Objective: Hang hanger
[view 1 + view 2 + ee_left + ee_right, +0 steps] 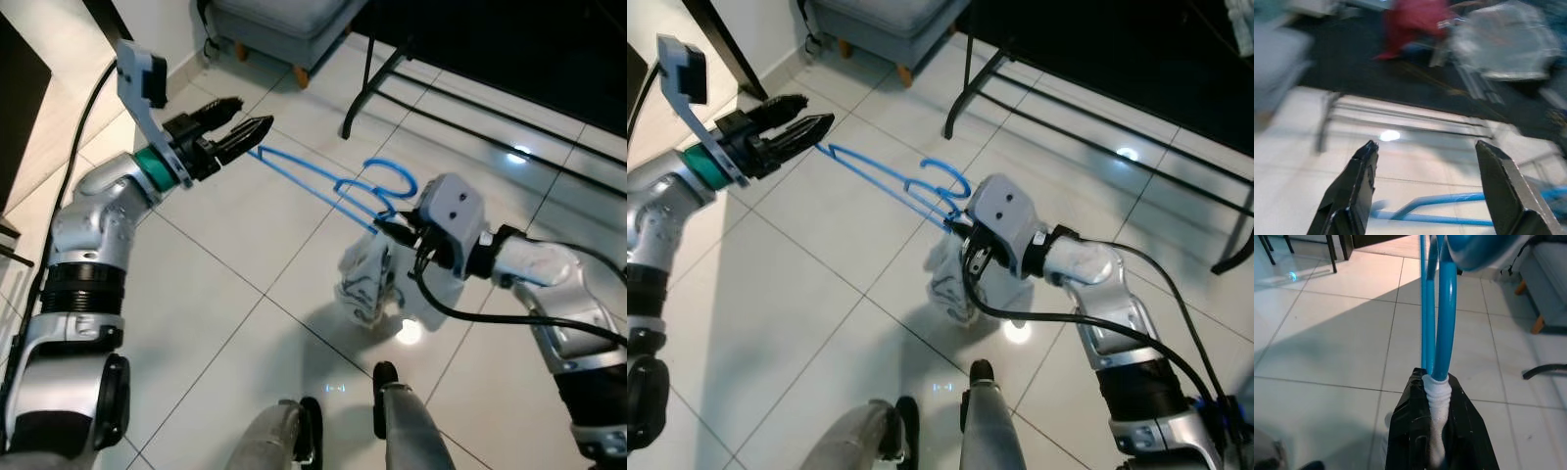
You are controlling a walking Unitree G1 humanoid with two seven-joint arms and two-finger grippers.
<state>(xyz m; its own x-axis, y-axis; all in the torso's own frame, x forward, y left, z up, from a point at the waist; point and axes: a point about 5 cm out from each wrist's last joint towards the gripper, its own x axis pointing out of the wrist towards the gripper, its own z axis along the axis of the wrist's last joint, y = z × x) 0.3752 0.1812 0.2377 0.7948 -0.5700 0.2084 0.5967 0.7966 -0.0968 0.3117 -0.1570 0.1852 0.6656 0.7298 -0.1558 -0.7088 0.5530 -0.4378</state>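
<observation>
One blue hanger point(328, 186) and one white cloth point(367, 279) are held up over the tiled floor point(235, 294) between two grippers. The right gripper point(1436, 399) has its fingers pressed together on the cloth and the hanger's wire where they meet, the cloth drooping below; the left gripper point(240, 132) has its fingers spread apart above the hanger's far corner, and I cannot tell whether they touch it. The hanger is thin blue wire, its hook point(392, 176) curling up near the right gripper.
</observation>
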